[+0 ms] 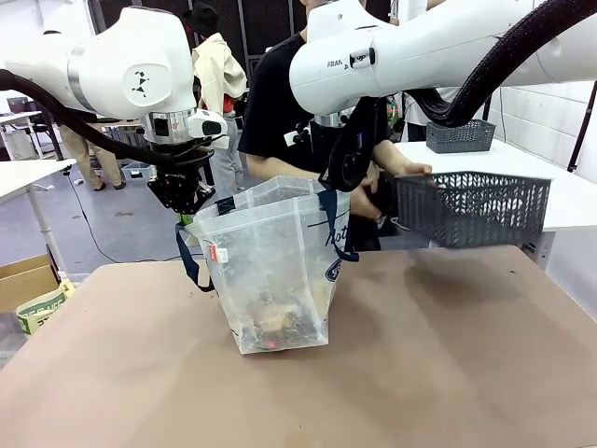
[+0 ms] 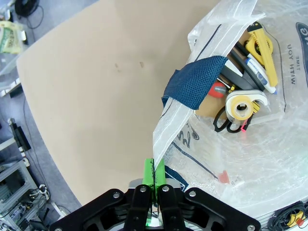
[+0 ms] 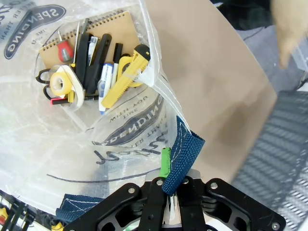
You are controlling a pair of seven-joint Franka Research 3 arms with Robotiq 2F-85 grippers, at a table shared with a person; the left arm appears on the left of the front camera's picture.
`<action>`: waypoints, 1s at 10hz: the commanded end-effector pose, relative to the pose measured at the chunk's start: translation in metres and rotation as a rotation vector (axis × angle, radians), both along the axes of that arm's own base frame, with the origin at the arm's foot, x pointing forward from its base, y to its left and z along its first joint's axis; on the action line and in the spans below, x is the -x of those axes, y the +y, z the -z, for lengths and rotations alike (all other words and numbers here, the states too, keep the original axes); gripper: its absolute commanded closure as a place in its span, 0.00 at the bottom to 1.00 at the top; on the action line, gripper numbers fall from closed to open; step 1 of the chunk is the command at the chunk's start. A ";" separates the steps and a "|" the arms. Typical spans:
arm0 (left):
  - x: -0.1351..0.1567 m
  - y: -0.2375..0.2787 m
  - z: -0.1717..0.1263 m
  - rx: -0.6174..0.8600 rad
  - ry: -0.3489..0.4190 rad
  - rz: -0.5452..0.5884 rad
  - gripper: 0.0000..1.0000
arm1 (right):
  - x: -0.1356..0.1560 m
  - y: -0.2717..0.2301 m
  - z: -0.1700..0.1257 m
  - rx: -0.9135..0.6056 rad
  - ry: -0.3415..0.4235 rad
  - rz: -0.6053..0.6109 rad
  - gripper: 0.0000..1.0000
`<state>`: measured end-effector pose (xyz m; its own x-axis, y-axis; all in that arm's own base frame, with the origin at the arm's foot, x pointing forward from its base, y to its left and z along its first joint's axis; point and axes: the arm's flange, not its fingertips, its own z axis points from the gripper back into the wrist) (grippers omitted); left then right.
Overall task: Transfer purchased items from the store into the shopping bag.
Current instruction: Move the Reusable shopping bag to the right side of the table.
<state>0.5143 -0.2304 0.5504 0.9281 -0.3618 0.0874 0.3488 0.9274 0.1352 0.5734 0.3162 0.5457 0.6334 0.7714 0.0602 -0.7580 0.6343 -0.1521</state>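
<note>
Front view: the shopping bag (image 1: 270, 271) stands open at centre frame, items (image 3: 96, 62) at its bottom. The left gripper (image 2: 154, 174) and right gripper (image 3: 167, 180) are each clenched on its rim. If the thin plastic slips free, the mouth could collapse beside the raised basket (image 1: 476, 210) at centre right.

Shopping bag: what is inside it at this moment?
The shopping bag holds a tan spiral notebook, yellow utility knife, white tape dispenser, black-handled tools and a marker. Anything beneath this pile is covered.
</note>
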 end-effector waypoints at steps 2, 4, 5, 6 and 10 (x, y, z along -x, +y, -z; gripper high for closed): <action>0.006 -0.011 -0.008 0.035 -0.020 0.001 1.00 | 0.004 0.008 -0.004 -0.023 0.012 0.019 1.00; 0.010 -0.019 -0.017 0.088 -0.019 0.009 1.00 | 0.009 0.015 -0.010 -0.048 0.019 0.034 1.00; 0.010 -0.021 -0.018 0.134 -0.010 0.020 1.00 | 0.011 0.017 -0.012 -0.061 0.023 0.048 1.00; 0.009 -0.024 -0.018 0.171 -0.023 0.016 1.00 | 0.012 0.017 -0.014 -0.086 0.028 0.061 1.00; 0.002 -0.034 -0.012 0.345 -0.009 0.005 1.00 | 0.015 0.024 -0.012 -0.176 0.052 0.133 1.00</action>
